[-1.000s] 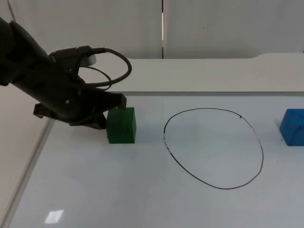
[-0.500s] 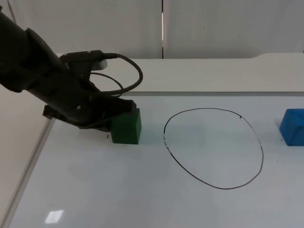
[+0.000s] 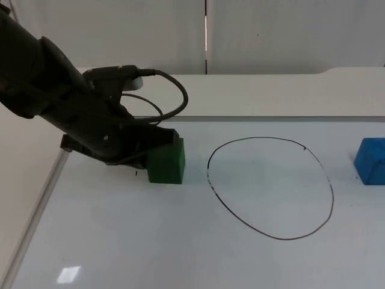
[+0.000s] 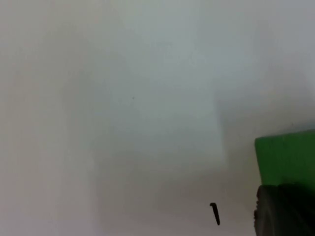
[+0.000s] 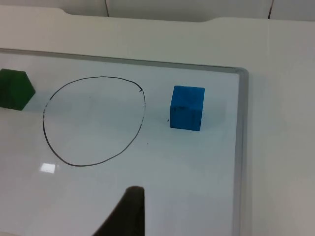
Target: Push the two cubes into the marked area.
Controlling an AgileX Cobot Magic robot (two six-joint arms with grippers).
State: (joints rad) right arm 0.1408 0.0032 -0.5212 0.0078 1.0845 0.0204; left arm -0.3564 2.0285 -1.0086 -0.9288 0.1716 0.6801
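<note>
My left gripper (image 3: 157, 146) is low on the counter (image 3: 180, 241), pressed against the green cube (image 3: 166, 161) from the cube's 9 o'clock side in the top view. I can't tell if its fingers are spread or closed, the arm body hides them. In the left wrist view the green cube (image 4: 285, 157) sits touching a black fingertip.

Key relation: the marked area (image 3: 271, 188), a black hand-drawn oval, lies at 3 o'clock from the green cube, near but not touching; the cube is outside the line, just short of its 9 o'clock edge. So gripper, cube and oval line up roughly along a 9-to-3 axis, and I judge the push should run straight toward 3 o'clock. Left arm is clearly the nearer one for this cube. The arm comes in from 10 o'clock, slanted down, forearm low over the counter.

Blue cube (image 3: 370, 159) sits well outside the oval at its 3 o'clock side, near the counter's edge. From the right wrist view the blue cube (image 5: 187, 108) lies just beside the marked area (image 5: 93, 120), untouched; right arm waits, its gripper state I can't tell.

Neither cube is inside yet.
</note>
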